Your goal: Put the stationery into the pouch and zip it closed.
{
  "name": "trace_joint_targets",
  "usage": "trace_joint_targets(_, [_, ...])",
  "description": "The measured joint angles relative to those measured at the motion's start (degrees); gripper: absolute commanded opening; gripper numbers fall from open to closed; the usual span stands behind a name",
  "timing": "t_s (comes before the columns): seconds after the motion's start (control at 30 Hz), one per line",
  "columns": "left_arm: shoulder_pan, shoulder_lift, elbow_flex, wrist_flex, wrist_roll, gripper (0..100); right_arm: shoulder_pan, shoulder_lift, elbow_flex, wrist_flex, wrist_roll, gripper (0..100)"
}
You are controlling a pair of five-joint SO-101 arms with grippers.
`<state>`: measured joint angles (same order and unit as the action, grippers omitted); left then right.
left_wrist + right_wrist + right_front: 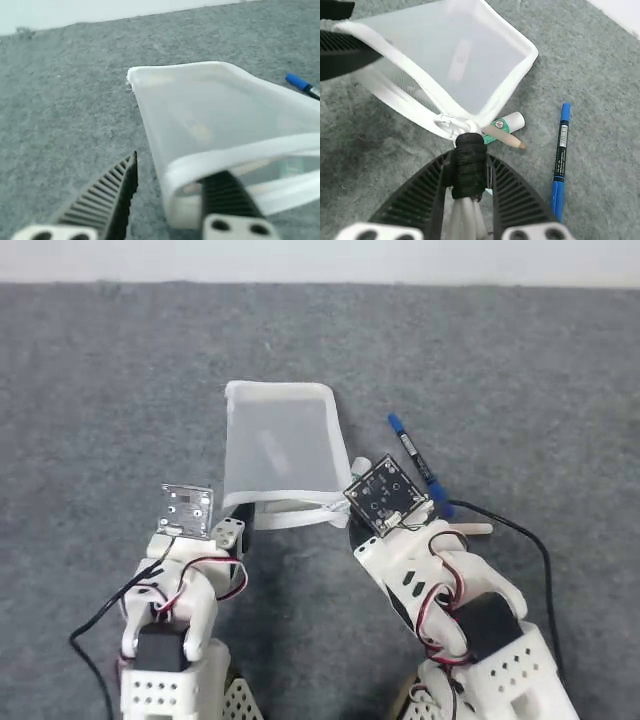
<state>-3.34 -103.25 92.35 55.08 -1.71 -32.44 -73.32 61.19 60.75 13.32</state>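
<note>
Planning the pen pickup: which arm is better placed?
Right. The blue pen lies beside the right gripper, though it grips a black tab now; the left gripper has a finger in the pouch mouth.

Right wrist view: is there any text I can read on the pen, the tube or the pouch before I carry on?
Blue pen: printed label on the barrel, too small to read.
Tube: green and white mark, no legible words.
Pouch: faint patch seen through the wall, blurred, unreadable.
</note>
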Motion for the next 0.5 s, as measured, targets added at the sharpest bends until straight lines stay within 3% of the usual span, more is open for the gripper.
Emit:
trace_joint_targets(0.27, [-0.2,0.0,-1.4,2.1,-0.8,1,-0.4,0.0,0.0,0.0,0.0,1.7])
trace_joint_targets(0.5, [-0.3,0.0,-4.0,6.3,-0.8,1,-3.3,0.0,0.0,0.0,0.0,24.0])
